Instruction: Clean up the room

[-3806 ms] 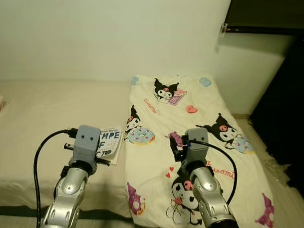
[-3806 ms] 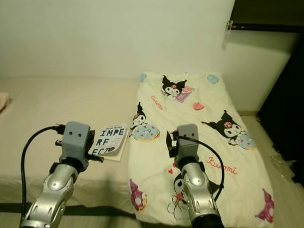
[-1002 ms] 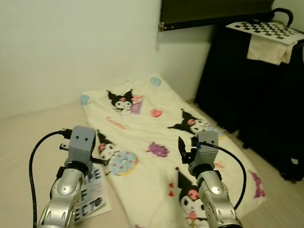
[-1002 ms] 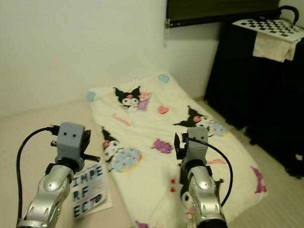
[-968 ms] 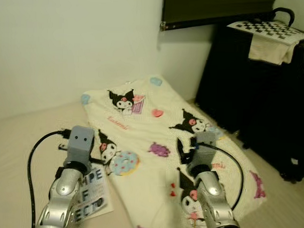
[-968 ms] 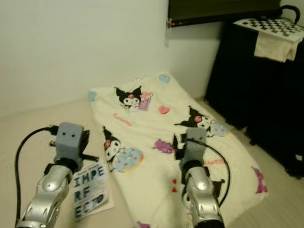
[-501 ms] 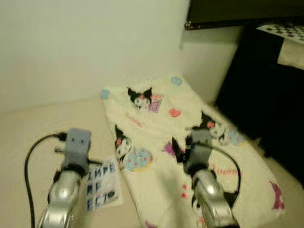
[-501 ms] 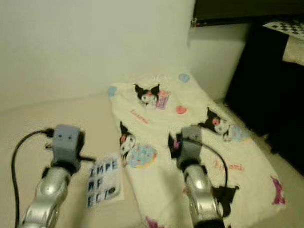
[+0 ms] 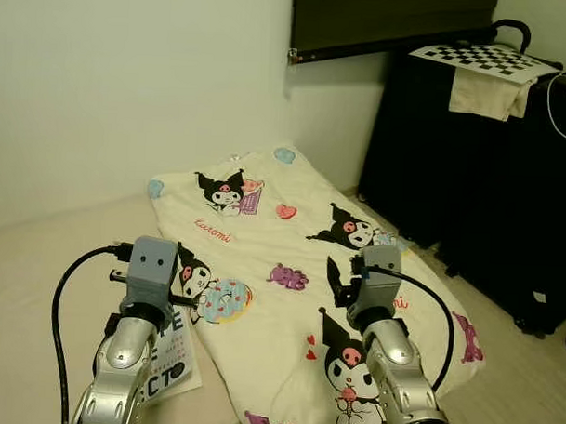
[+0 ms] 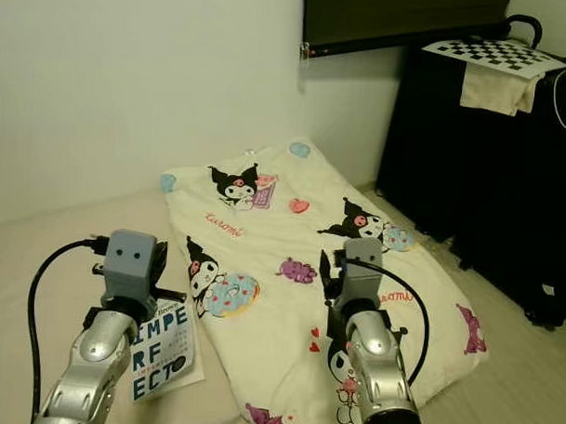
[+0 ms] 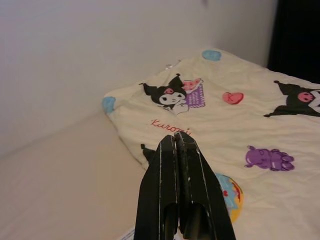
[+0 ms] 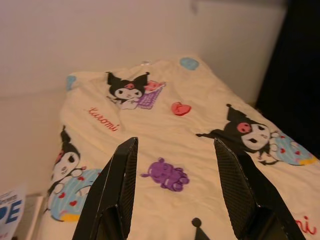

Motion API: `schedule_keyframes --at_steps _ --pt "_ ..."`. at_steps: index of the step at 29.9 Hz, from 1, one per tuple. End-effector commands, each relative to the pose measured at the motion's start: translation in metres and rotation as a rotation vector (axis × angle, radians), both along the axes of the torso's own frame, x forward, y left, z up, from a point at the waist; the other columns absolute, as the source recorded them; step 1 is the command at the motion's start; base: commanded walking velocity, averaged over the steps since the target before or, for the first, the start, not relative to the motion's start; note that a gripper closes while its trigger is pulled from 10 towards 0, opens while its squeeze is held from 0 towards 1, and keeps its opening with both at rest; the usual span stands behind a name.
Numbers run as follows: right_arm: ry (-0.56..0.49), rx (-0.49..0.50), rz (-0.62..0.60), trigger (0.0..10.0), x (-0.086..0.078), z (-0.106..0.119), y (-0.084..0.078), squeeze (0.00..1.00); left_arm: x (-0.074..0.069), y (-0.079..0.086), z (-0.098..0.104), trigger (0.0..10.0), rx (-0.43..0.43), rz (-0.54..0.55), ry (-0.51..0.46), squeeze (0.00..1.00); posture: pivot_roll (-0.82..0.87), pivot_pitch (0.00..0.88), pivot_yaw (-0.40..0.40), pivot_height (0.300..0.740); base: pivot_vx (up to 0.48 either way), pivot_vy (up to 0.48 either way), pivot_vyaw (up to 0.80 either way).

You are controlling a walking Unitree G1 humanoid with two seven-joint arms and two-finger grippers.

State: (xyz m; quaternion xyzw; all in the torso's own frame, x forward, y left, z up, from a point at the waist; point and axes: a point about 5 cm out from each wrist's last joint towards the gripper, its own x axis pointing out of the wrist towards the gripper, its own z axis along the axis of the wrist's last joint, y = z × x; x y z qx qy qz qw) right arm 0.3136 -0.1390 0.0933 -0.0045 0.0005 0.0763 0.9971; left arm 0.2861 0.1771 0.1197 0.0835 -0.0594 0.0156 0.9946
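Note:
A cream blanket [image 9: 282,240] printed with black cartoon characters lies over the right part of a beige bed [image 9: 40,259], its far end lying flat by the wall. A white book with big dark letters [image 10: 162,349] lies on the bed beside the blanket's left edge, partly under my left arm. My left gripper [image 11: 175,138] is shut and holds nothing, hovering above the book and the blanket's edge. My right gripper [image 12: 175,142] is open and holds nothing above the middle of the blanket.
A tall black cabinet [image 9: 470,172] stands to the right, with a checkerboard sheet [image 9: 484,57] and a folded cloth [image 9: 481,92] on top. A pale wall [image 9: 130,76] runs behind the bed. A strip of light floor [image 9: 528,379] lies between blanket and cabinet.
The whole picture has shifted left since half a second ago, so the camera turned and the blur cleared. Both arms keep their pose. Blanket and book lie as before.

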Motion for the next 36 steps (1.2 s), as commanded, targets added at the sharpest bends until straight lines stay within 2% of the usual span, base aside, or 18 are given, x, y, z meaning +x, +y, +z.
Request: schedule_keyframes --at_steps 1,22,36 --pt "0.026 0.004 -0.008 10.0 0.0 -0.004 -0.002 0.0 -0.001 -0.001 -0.006 10.0 -0.021 -0.001 0.03 0.0 -0.05 0.079 0.017 0.74 0.0 0.0 0.0" --pt "0.069 0.027 -0.025 10.0 0.002 -0.008 -0.002 0.0 -0.001 0.0 -0.01 10.0 0.017 -0.02 0.071 0.0 -0.04 0.086 0.025 0.74 0.0 0.0 0.0" --pt "0.071 0.031 -0.024 10.0 0.001 -0.007 -0.004 0.0 -0.001 0.003 -0.017 10.0 0.054 -0.043 0.116 0.0 -0.05 0.09 0.025 0.675 0.0 0.0 0.0"
